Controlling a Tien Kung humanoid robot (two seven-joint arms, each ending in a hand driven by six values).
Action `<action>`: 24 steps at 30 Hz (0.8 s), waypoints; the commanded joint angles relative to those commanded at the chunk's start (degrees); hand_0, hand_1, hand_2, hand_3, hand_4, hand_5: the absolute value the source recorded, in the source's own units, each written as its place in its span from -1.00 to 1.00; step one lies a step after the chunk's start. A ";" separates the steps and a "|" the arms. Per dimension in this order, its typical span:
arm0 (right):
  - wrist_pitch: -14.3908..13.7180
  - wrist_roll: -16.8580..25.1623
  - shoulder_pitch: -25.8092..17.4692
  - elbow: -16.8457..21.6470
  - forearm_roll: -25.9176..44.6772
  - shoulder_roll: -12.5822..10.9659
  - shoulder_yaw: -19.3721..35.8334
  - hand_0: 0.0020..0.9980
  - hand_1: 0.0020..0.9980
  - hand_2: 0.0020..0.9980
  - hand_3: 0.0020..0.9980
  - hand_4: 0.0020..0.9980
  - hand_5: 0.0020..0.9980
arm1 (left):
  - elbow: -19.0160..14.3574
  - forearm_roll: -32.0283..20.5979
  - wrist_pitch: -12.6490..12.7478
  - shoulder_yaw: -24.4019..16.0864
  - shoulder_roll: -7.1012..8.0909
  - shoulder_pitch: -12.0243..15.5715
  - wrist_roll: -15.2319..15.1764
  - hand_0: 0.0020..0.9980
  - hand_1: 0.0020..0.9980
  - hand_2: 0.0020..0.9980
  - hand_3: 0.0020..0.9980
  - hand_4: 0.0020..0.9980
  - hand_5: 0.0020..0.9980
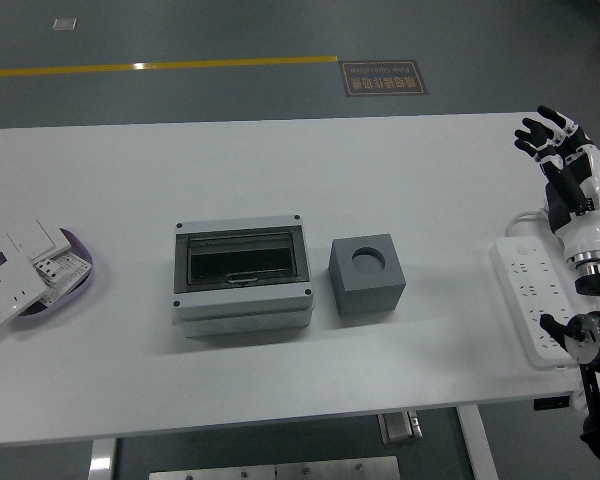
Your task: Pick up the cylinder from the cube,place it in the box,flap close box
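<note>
The right hand [558, 150] hovers with spread fingers, holding nothing, well apart from the grey cube [367, 274] — its round socket looks empty, no cylinder visible. The grey flap-lidded box [242, 277] looks shut; the next move is unclear.

A single head view looks forward and down from high on the robot's side, taking in the whole white desk [280, 160] from near edge to far edge, with grey floor [180, 30] beyond.

White table [280, 160] on grey floor [180, 30]; yellow floor line [160, 66]; dark floor sign [384, 76].
</note>
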 joint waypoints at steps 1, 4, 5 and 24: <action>0.03 -0.04 0.01 0.03 -0.05 -0.03 0.05 0.53 0.38 0.40 0.47 0.77 -0.11 | 0.00 -0.01 0.01 -0.01 0.01 0.00 0.00 0.27 0.33 0.17 0.28 0.45 -0.39; 0.08 -0.21 -0.02 0.05 -0.28 -0.12 0.15 0.53 0.38 0.40 0.47 0.77 -0.11 | 0.00 0.03 0.02 -0.05 0.06 0.06 0.04 0.27 0.33 0.17 0.28 0.45 -0.39; 0.12 -0.25 -0.07 0.05 -0.35 -0.14 0.17 0.53 0.38 0.40 0.47 0.77 -0.11 | 0.00 0.07 0.03 -0.09 0.06 0.11 0.07 0.27 0.33 0.17 0.28 0.45 -0.39; -0.06 -0.43 -1.09 -0.05 -0.73 -0.42 -1.17 0.55 0.39 0.40 0.47 0.77 0.06 | 0.00 1.33 -0.03 -1.11 -0.07 0.68 0.50 0.27 0.33 0.17 0.29 0.45 -0.40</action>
